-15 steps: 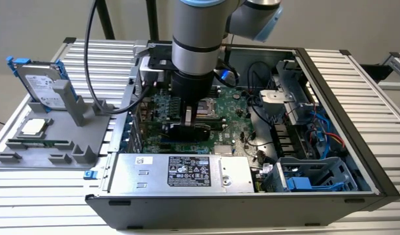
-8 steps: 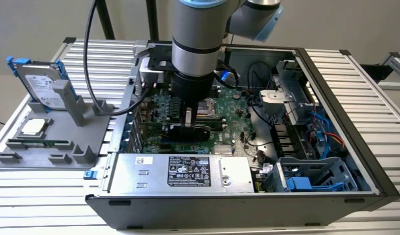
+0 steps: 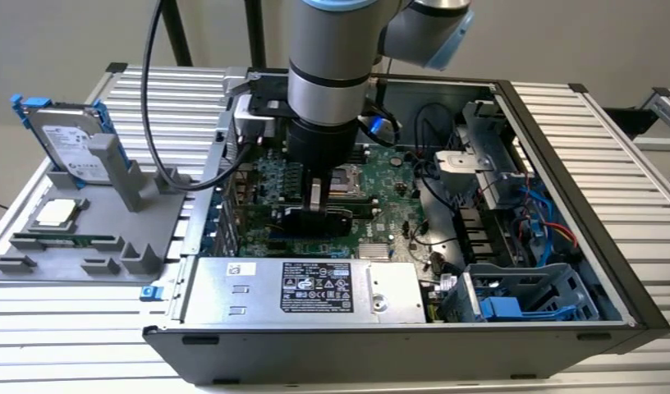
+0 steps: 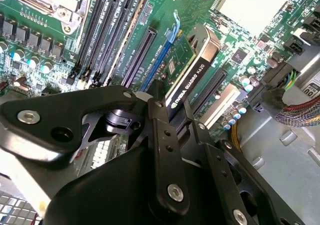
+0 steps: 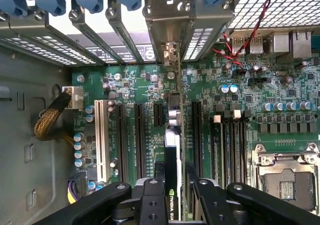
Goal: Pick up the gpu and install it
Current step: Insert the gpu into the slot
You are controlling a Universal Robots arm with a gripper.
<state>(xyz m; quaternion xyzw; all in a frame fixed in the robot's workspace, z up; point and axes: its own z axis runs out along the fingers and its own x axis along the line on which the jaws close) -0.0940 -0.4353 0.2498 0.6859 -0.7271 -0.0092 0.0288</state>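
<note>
The gpu point(image 4: 192, 72) stands on edge on the green motherboard point(image 3: 399, 215), its black cooler facing one side and its green board the other. It lines up with the blue slot point(image 4: 159, 60). Seen edge-on, the gpu point(image 5: 173, 150) reaches toward the case's rear wall, where its silver bracket point(image 5: 169, 27) sits among the slot covers. My gripper point(image 5: 176, 184) is shut on the card's top edge, one black finger on each face. From outside, my gripper point(image 3: 316, 205) reaches straight down into the open case. I cannot tell how deep the card sits in the slot.
A grey holder point(image 3: 105, 246) at the exterior view's left carries a silver hard drive in a blue frame point(image 3: 70, 141), a processor chip point(image 3: 56, 212) and a thin memory stick point(image 3: 63, 240). Inside the case are the power supply point(image 3: 302, 287), a drive cage point(image 3: 521, 295), cables and the processor socket point(image 5: 282, 177).
</note>
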